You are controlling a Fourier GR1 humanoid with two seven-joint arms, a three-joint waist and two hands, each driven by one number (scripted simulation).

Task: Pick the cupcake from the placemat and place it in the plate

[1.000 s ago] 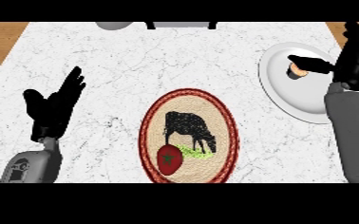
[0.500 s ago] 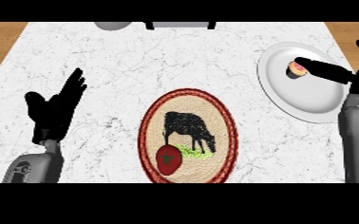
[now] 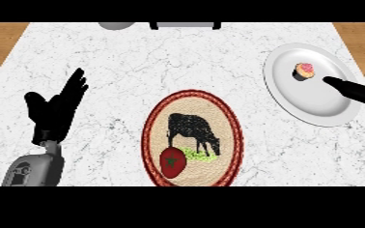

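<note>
The cupcake (image 3: 304, 71), pink-topped in a dark wrapper, lies on the white plate (image 3: 314, 101) at the right of the counter. Only black fingers of my right hand (image 3: 345, 88) show at the right edge, straight and a little below and right of the cupcake, not touching it. The oval placemat (image 3: 192, 137) with a cow picture and red braided rim lies at the centre front, with a red tomato on it. My left hand (image 3: 55, 112) rests open at the left, fingers up.
A grey round object (image 3: 118, 25) and a dark-edged grey item (image 3: 184, 25) sit at the counter's far edge. Wooden floor shows past both far corners.
My right hand let go of the cupcake, which now lies free on the plate, and the hand drew back toward the right edge. The left hand stayed still.
</note>
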